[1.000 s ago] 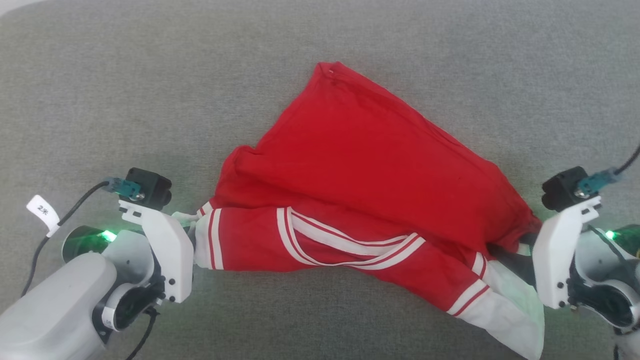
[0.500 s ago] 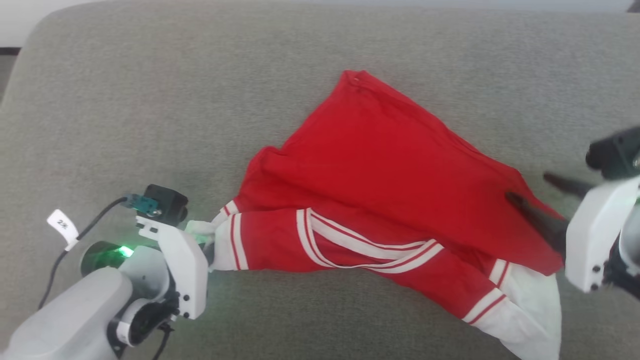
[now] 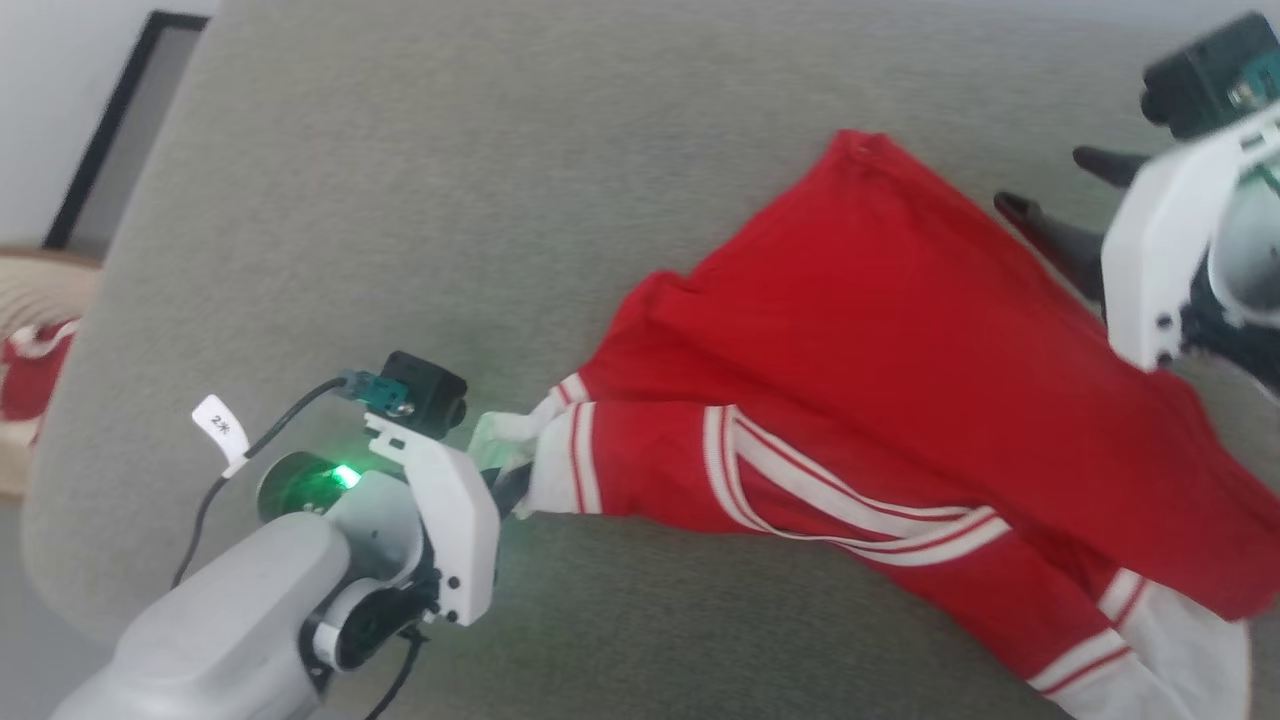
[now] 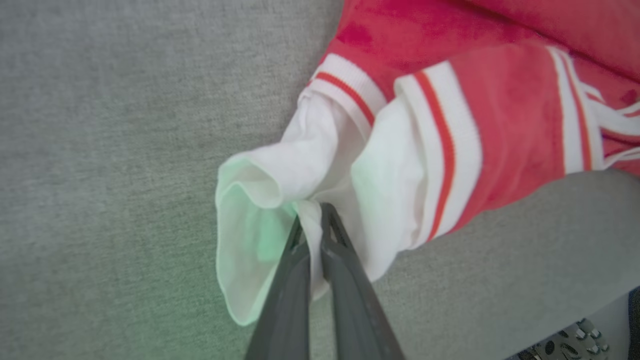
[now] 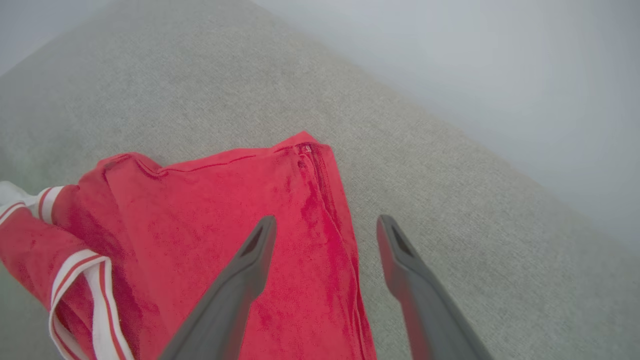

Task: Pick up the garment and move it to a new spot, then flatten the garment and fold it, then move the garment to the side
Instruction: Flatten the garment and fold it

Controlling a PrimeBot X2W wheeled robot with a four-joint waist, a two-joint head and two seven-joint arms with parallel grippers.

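Observation:
The garment (image 3: 900,350) lies spread and creased on a grey cloth-covered table, red with striped bands and white cuffs. My left gripper (image 3: 505,478) is shut on the white cuff at the garment's left end. In the left wrist view my left gripper (image 4: 314,212) pinches a fold of that white cuff (image 4: 260,200) between its two fingers. My right gripper (image 3: 1035,178) hangs open at the upper right, beside the garment's far edge. The right wrist view has my right gripper (image 5: 325,222) spread wide over the red garment (image 5: 225,210) near its far corner, holding nothing.
The grey table's rounded left edge (image 3: 60,500) drops off near my left arm. Past it, a small red cloth bundle (image 3: 25,370) lies in a beige basket. A dark skirting strip runs along the foot of the white wall behind.
The head camera has swung, shifting the whole picture right. My right gripper has left the garment's right end and risen towards its far edge, open. My left gripper keeps hold of the cuff.

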